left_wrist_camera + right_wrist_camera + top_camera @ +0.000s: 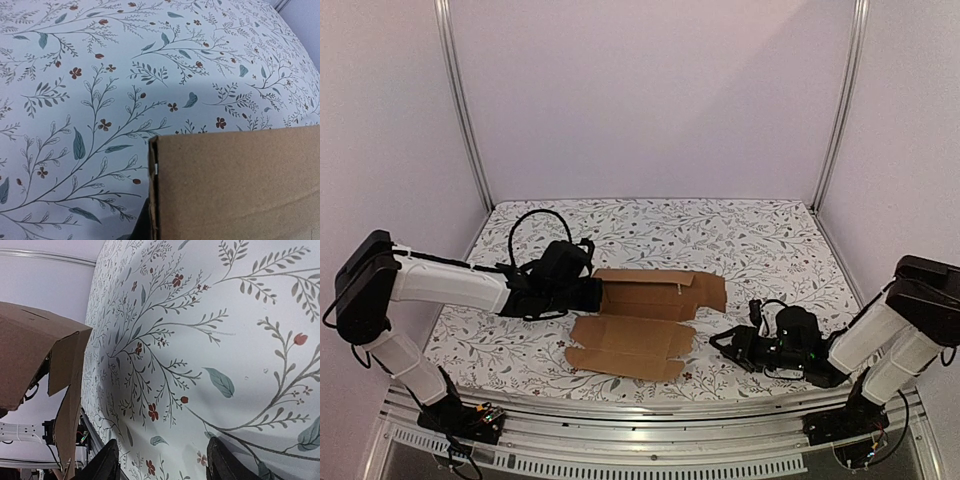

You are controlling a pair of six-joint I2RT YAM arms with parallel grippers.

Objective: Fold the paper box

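While the box lies part-folded, the scene reads thus:
Paper box (pixel 645 315): brown corrugated cardboard at the middle of the floral tablecloth (pixel 760 245); one panel raised along its far side, flaps flat toward 6 o'clock.
Left gripper (pixel 592 294): at the box's 9 o'clock end, fingers pressed together on the cardboard edge; the left wrist view shows that panel (pixel 235 185) close up.
Right gripper (pixel 720 343): at 4 o'clock from the box, just apart from it, fingers (pixel 225 462) spread, holding nothing.

Brown paper box (pixel 645 318) half-folded, flaps open, mid-table.
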